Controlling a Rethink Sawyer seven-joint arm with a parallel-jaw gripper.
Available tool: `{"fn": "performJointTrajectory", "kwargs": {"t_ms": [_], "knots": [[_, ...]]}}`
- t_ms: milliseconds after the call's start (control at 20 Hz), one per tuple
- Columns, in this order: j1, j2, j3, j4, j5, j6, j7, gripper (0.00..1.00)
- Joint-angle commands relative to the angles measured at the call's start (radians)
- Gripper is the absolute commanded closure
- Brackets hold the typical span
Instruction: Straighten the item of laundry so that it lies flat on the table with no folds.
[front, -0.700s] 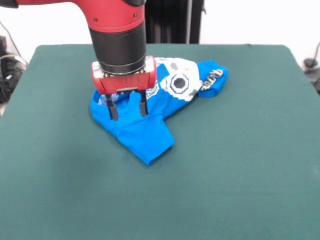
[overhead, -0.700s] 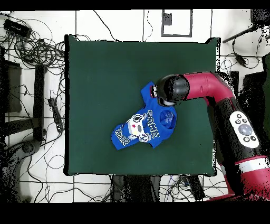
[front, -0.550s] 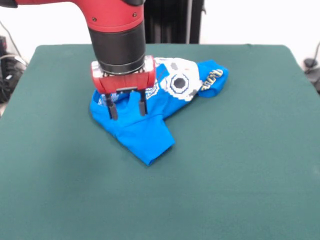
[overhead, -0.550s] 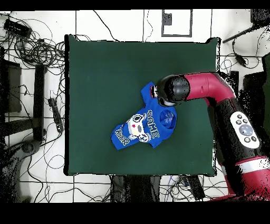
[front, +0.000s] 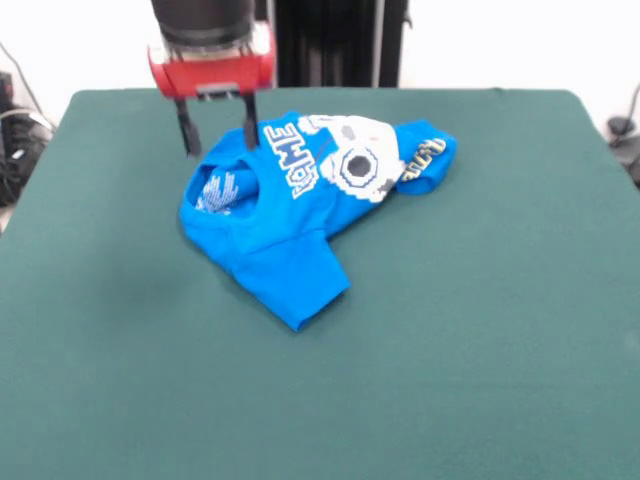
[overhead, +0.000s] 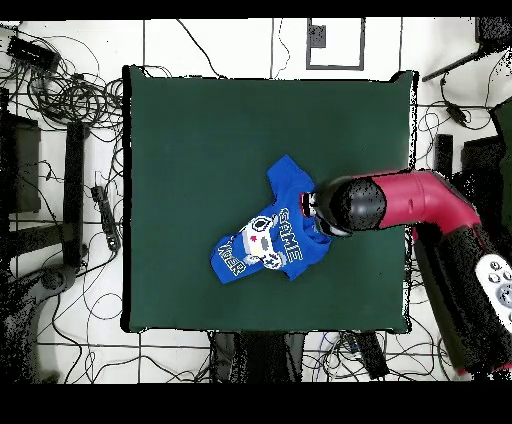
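The dark green table (front: 480, 330) carries 1 thing, a crumpled blue T-shirt (front: 290, 215). It lies just below the gripper (front: 218, 132), its sleeve reaching toward the camera.

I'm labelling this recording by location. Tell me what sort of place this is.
Probably a robotics lab or test cell, not a home. A red robot arm works over a table covered in green cloth, with one blue T-shirt on it, and loose cables sprawl over the tiled floor around it.
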Motion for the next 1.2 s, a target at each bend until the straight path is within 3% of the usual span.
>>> {"fn": "performJointTrajectory", "kwargs": {"t_ms": [50,1200], "knots": [[-0.001,-0.117,-0.003,0.263,0.046,-0.071,-0.014,0.00],[0.005,-0.181,-0.102,0.481,0.032,-0.267,0.121,0.00]]}}
